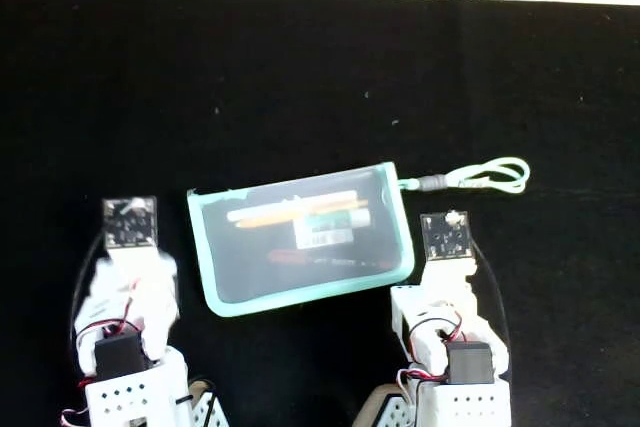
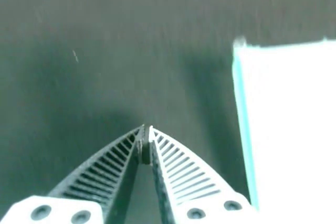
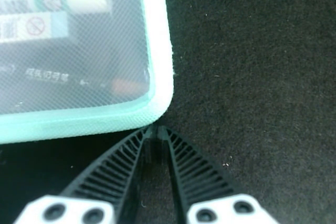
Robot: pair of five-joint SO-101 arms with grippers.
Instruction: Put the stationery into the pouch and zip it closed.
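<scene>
The pouch [image 1: 240, 269] lies flat in the middle of the black worktop [image 1: 300, 77], its long side going left to right and a little tilted, and its strap loop [image 1: 490, 175] points to the right. Through its clear side I see a pale pen [image 1: 295, 206], an orange pencil [image 1: 285, 217], a labelled piece [image 1: 325, 235] and a red pen [image 1: 300, 257]. The left gripper [image 2: 145, 136] is closed and empty near the pouch's left end, and the right gripper [image 3: 157, 134] is closed and empty just beside its right near corner.

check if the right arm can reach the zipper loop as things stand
Probably yes: the zipper loop lies on bare cloth past the corner of the pouch, nothing across it. The right gripper is shut and would need opening.
</scene>
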